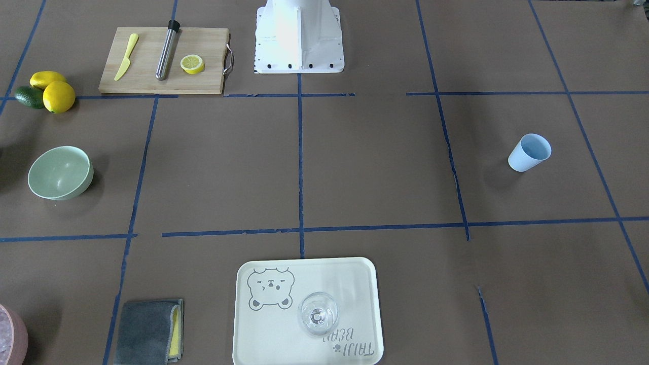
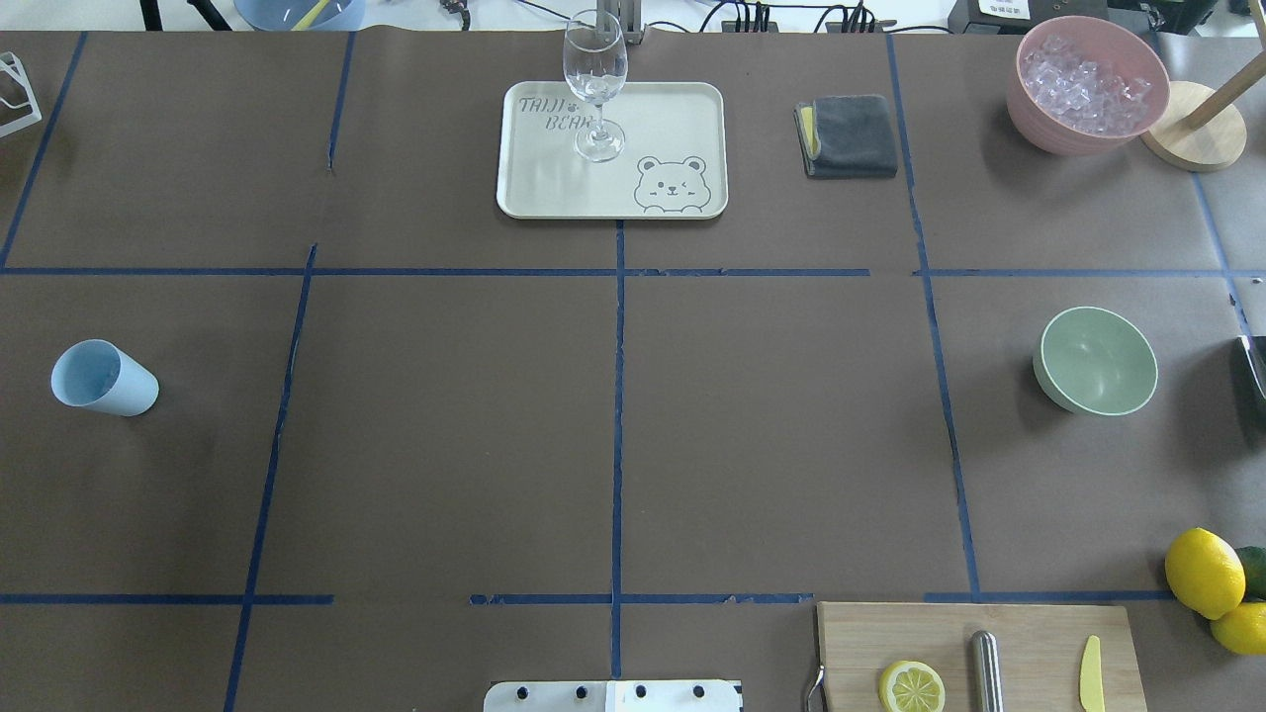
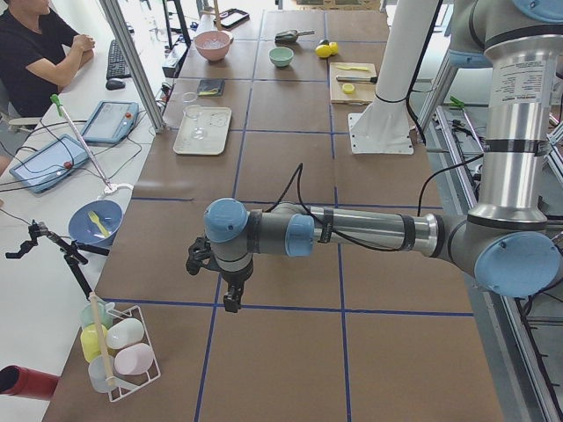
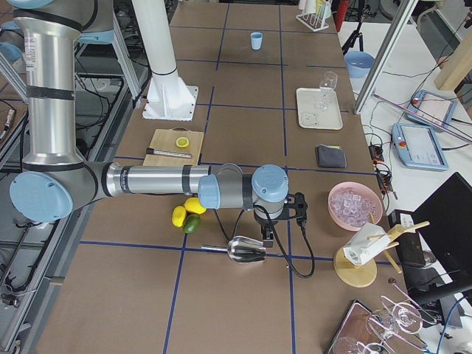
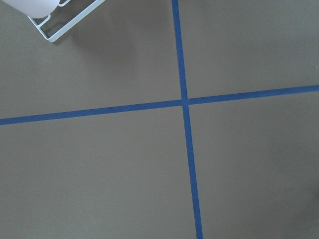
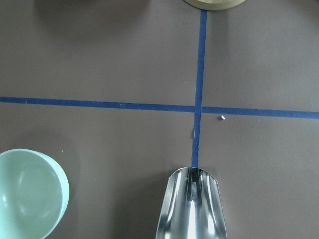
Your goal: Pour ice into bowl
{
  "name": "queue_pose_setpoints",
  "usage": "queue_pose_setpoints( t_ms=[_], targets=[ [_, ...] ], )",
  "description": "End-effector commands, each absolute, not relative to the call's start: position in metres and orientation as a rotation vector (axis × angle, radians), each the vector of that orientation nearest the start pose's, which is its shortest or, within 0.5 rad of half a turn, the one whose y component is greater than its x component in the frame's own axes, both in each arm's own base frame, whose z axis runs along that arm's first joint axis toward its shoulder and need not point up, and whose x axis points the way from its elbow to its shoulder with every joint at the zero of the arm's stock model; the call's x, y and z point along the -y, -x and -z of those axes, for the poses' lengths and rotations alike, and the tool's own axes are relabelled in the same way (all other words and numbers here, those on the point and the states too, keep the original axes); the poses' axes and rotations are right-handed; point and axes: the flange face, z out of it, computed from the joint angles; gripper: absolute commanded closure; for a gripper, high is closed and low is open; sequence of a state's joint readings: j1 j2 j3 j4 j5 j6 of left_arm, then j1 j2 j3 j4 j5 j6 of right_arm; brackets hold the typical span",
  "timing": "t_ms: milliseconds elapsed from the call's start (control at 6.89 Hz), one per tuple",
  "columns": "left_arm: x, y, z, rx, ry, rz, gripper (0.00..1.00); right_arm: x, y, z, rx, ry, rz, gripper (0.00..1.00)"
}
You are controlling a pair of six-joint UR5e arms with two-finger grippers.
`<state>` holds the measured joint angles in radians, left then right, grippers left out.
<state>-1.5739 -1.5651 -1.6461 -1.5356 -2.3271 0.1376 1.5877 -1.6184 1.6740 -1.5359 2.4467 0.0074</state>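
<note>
The ice [image 2: 1088,77] is heaped in a pink container [image 2: 1034,119] at the table's far right corner; it also shows in the exterior right view [image 4: 354,203]. The mint-green bowl [image 2: 1096,359] stands upright and empty on the right side, and shows in the right wrist view [image 6: 27,194]. A metal scoop [image 4: 247,249] lies under my right gripper [image 4: 268,240]; its open mouth shows in the right wrist view [image 6: 192,204]. I cannot tell whether that gripper is open or shut. My left gripper [image 3: 230,303] hangs over bare table far to the left; I cannot tell its state either.
A light blue cup [image 2: 104,378] stands at the left. A tray [image 2: 514,198] holds a wine glass [image 2: 595,79]. A grey cloth [image 2: 851,135], a wooden stand [image 2: 1192,138], lemons [image 2: 1204,572] and a cutting board [image 2: 1029,633] sit on the right half.
</note>
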Motion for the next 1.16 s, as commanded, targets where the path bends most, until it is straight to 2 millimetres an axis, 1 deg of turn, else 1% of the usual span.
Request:
queue_pose_setpoints(
  t_ms=[0, 145, 290, 435, 580, 725, 870, 1016],
  targets=[
    [0.491, 0.066, -0.628, -0.760, -0.093, -0.156, 0.00, 0.478, -0.065, -0.614, 0.876, -0.128, 0.033, 0.00],
    [0.492, 0.066, -0.621, -0.760, -0.110, -0.160, 0.00, 0.478, -0.065, -0.611, 0.877, -0.139, 0.040, 0.00],
    [0.502, 0.065, -0.605, -0.753, -0.147, -0.172, 0.00, 0.479, -0.062, -0.608, 0.878, -0.145, 0.049, 0.00],
    [0.517, 0.066, -0.575, -0.746, -0.207, -0.195, 0.00, 0.500, -0.042, -0.585, 0.880, -0.169, 0.104, 0.00],
    [0.518, 0.066, -0.539, -0.737, -0.278, -0.225, 0.00, 0.538, -0.041, -0.545, 0.876, -0.203, 0.067, 0.00],
    [0.516, 0.065, -0.505, -0.731, -0.359, -0.247, 0.00, 0.536, -0.035, -0.579, 0.899, -0.134, 0.035, 0.00],
    [0.515, 0.060, -0.478, -0.733, -0.435, -0.214, 0.00, 0.536, -0.002, -0.578, 0.942, -0.086, 0.046, 0.00],
    [0.517, 0.049, -0.462, -0.700, -0.528, -0.172, 0.00, 0.538, 0.036, -0.569, 0.952, -0.063, 0.028, 0.00]
  ],
)
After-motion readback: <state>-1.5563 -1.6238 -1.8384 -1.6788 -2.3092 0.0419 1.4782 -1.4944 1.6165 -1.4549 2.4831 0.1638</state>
